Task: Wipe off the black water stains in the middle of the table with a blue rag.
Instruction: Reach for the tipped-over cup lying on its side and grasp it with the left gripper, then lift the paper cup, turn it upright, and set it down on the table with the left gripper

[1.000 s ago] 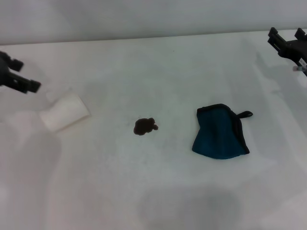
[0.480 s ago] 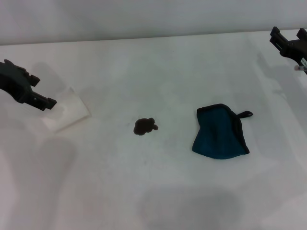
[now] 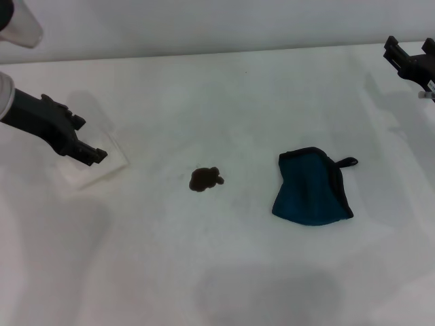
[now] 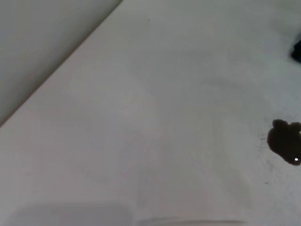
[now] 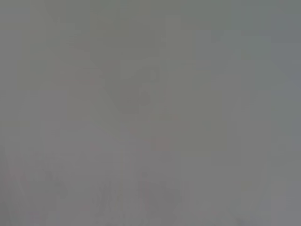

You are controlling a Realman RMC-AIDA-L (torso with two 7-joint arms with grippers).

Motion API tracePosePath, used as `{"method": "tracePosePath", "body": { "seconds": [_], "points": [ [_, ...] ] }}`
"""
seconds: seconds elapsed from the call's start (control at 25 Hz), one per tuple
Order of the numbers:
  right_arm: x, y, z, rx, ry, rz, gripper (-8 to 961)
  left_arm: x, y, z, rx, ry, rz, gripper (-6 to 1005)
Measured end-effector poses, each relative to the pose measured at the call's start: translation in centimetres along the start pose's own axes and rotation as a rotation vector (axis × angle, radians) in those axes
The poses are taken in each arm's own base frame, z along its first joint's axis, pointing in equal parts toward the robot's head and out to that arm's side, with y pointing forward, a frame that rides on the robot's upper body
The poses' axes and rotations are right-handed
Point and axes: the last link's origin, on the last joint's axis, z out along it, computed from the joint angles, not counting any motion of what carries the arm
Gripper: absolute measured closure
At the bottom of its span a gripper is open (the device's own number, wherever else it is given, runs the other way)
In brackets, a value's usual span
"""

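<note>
The black water stains (image 3: pixel 205 179) are a small dark lobed blotch in the middle of the white table (image 3: pixel 224 102); they also show in the left wrist view (image 4: pixel 285 143). The blue rag (image 3: pixel 311 187) lies crumpled to the right of the blotch, with its black loop toward the right. My left gripper (image 3: pixel 93 139) is open and empty at the left, over a white paper tissue (image 3: pixel 102 163), far from the rag. My right gripper (image 3: pixel 408 49) is open and empty at the far right back corner. The right wrist view shows only a plain grey blur.
The white paper tissue lies flat at the left, partly under my left gripper. The table's back edge meets a grey wall (image 3: pixel 204 24). A dark corner of the rag (image 4: pixel 297 51) shows at the edge of the left wrist view.
My left arm has moved rightward and forward, from the table's left edge to over the white tissue. The right gripper, the rag and the stain have stayed put.
</note>
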Motion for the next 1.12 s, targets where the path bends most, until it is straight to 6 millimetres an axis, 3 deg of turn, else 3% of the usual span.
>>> {"method": "tracePosePath", "body": {
  "seconds": [0.6,1.12],
  "points": [
    [-0.3,0.1,0.0,-0.008,-0.015,-0.001,113,-0.8,0.3,1.8,0.007,-0.009,0.002,146],
    [-0.4,0.1,0.0,-0.017,-0.024,0.008,113,-2.8,1.0,3.7,0.013,-0.001,-0.043,157]
  ]
}}
